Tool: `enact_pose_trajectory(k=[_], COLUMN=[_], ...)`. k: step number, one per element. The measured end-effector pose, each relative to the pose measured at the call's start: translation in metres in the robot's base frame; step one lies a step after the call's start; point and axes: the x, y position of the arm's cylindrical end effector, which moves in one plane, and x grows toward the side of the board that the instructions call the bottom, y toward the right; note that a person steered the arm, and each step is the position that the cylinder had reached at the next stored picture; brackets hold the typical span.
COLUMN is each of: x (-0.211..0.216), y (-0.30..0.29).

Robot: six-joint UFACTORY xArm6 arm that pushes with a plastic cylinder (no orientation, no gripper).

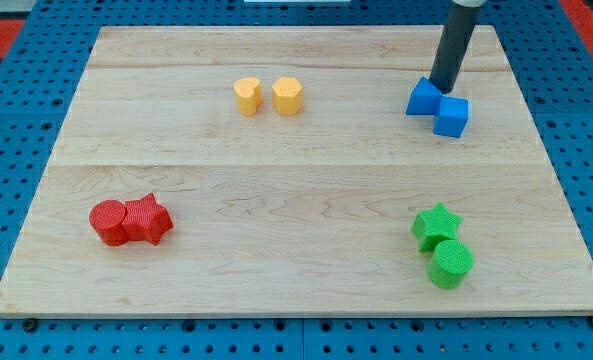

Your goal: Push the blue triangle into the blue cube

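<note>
Blue triangle (424, 97) sits flat near the board's top right, touching the blue cube (452, 116), which is just to its lower right, turned a bit.

Yellow (267, 96), red (129, 220), green blocks (442, 245)

Two blue blocks (438, 107), two yellow (268, 96), two red (129, 220), two green (442, 245).

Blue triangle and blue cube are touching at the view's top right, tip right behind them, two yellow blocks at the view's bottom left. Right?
Not quite. The camera view shows the two yellow blocks near the view's top, left of centre; the bottom left holds two red blocks. The rest stands: blue triangle touches blue cube, with my tip right behind them.
</note>
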Motion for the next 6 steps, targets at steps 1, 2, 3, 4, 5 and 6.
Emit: enact_pose_trajectory(k=[1, 2, 3, 4, 5, 6], x=[-0.015, -0.001, 0.024, 0.040, 0.040, 0.040], y=[-0.016, -0.060, -0.046, -0.039, -0.038, -0.045])
